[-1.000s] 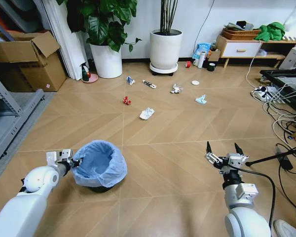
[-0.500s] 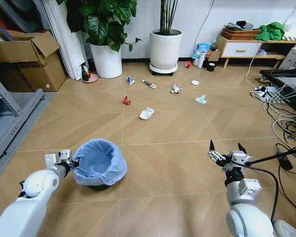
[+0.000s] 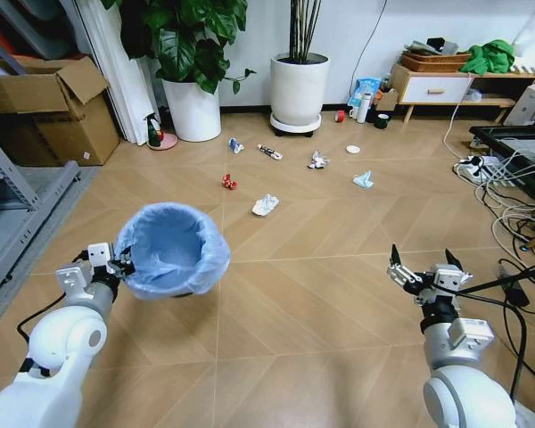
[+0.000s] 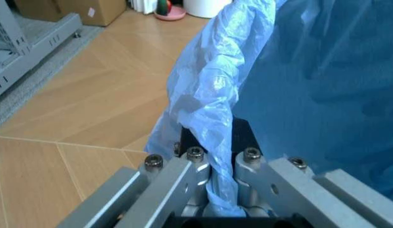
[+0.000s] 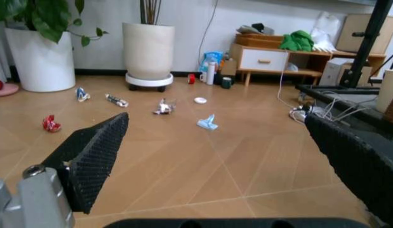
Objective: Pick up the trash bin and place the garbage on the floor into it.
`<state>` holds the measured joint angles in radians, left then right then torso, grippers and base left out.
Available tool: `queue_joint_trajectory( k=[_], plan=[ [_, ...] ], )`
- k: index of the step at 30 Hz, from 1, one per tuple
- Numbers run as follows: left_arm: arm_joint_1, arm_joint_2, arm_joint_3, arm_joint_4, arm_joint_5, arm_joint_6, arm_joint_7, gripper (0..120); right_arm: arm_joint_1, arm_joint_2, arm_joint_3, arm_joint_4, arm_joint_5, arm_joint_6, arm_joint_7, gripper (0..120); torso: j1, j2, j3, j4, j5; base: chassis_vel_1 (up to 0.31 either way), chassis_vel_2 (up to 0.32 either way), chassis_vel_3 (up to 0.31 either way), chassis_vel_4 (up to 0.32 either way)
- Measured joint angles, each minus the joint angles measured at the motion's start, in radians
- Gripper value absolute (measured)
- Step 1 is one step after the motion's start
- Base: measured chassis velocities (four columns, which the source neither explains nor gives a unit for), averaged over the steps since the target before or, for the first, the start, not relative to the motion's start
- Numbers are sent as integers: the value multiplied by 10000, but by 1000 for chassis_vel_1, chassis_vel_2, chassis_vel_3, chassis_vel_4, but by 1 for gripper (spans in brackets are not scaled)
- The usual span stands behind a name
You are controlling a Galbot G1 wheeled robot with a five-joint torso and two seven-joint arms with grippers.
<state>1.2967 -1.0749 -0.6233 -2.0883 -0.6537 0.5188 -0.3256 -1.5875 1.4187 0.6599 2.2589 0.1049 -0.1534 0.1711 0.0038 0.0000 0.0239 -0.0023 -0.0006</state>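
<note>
Our left gripper [image 3: 116, 266] is clamped on the near-left rim of the trash bin [image 3: 172, 250], lifted clear of the floor [image 3: 321, 267], a light load with a slippery bag, while our right gripper [image 3: 425, 269] waits open, the garbage [image 3: 266, 204] lying farther off.

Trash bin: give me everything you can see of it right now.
The trash bin is small, round and dark, lined with a crinkly light-blue plastic bag folded over its rim. It is upright, mouth open, nothing visible inside. The left gripper is clamped on its rim and bag, as the left wrist view shows, above the floor.
</note>
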Motion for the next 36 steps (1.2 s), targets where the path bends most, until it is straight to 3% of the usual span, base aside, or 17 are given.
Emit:
queue_joint_trajectory(
  k=[13, 18, 19, 22, 24, 27, 29, 32, 33, 36],
  plan=[
    [874, -208, -48, -776, 456, -142, 172, 0, -228, 87, -64, 106, -209, 138, -109, 100, 0, 0, 0, 1, 3, -82, 80, 83, -84],
    [917, -219, -29, -826, 518, -170, 183, 0, -259, 64, -52, 169, -221, 155, -121, 100, 2, 0, 1, -3, -6, -219, 203, 199, -222],
    [929, -220, -29, -847, 529, -172, 184, 0, -257, 59, -51, 175, -226, 159, -126, 100, 2, 0, 1, 1, 7, -220, 225, 201, -204],
    [955, -219, -23, -883, 536, -174, 189, 0, -254, 65, -52, 185, -239, 183, -136, 100, 2, 0, 1, -1, -10, -215, 221, 216, -197],
    [981, -216, -21, -918, 571, -177, 193, 0, -251, 91, -60, 184, -263, 201, -142, 100, 1, 0, 1, 2, 6, -208, 217, 204, -189],
    [1013, -216, 4, -923, 623, -195, 229, 0, -250, 111, -77, 184, -307, 223, -148, 100, 2, 0, 1, -1, -10, -204, 211, 211, -194],
    [1035, -215, 10, -928, 684, -226, 246, 0, -244, 126, -90, 177, -324, 234, -153, 100, 2, 0, 1, 0, 7, -213, 216, 214, -226],
    [1054, -220, 18, -927, 722, -239, 274, 0, -235, 126, -91, 172, -329, 238, -156, 100, 1, 0, 1, 1, -7, -204, 234, 211, -214],
    [1057, -225, 17, -927, 791, -273, 298, 0, -222, 126, -92, 152, -332, 243, -159, 100, 1, 0, 1, 2, 6, -209, 202, 216, -215],
    [1068, -242, 35, -915, 825, -290, 342, 0, -219, 126, -92, 136, -344, 254, -162, 100, 2, 0, 2, -1, -11, -210, 218, 207, -224]
  ],
)
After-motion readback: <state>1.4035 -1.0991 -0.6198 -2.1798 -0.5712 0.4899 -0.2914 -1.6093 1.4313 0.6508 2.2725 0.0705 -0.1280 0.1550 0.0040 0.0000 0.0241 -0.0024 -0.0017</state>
